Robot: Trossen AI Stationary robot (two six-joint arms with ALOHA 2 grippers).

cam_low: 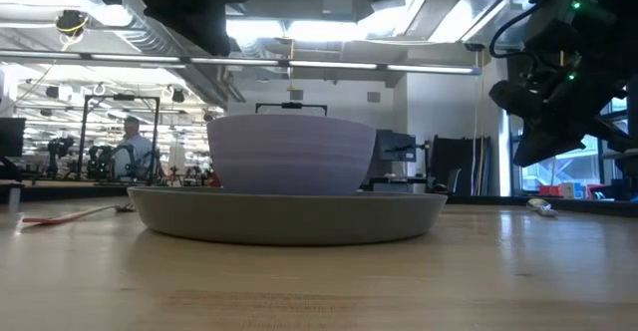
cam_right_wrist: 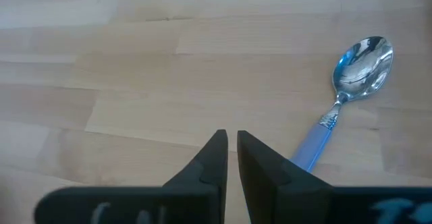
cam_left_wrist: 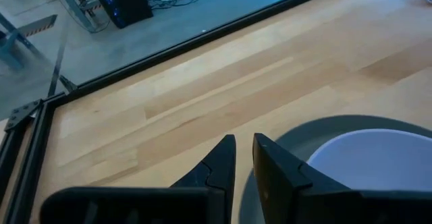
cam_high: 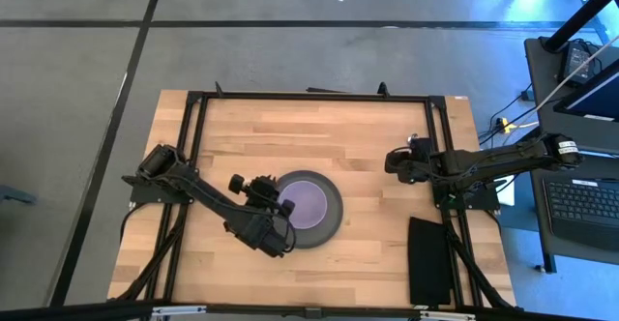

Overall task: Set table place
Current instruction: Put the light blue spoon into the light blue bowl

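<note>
**Spoon waiting flat under the right gripper**

The spoon (cam_right_wrist: 351, 92) is lying flat on the bare planks of the table (cam_high: 329, 128), out by the right gripper (cam_right_wrist: 231, 137) and well apart from the plate (cam_high: 311, 208). I judge it light, stiff and slippery: a polished metal head on a slim pale blue handle. Lying so low, it is offering little to pinch, so the handle's middle looks the safest hold, taken across its width.

The right gripper is hovering just beside the handle, fingers nearly together and holding nothing.

At the table's middle, the lavender bowl (cam_low: 291, 153) is sitting in the dark grey plate. The left gripper (cam_left_wrist: 244, 148) is hanging at the plate's rim, fingers also close together and empty. In the low view the fork (cam_low: 72, 214) is resting on the wood beside the plate.
</note>
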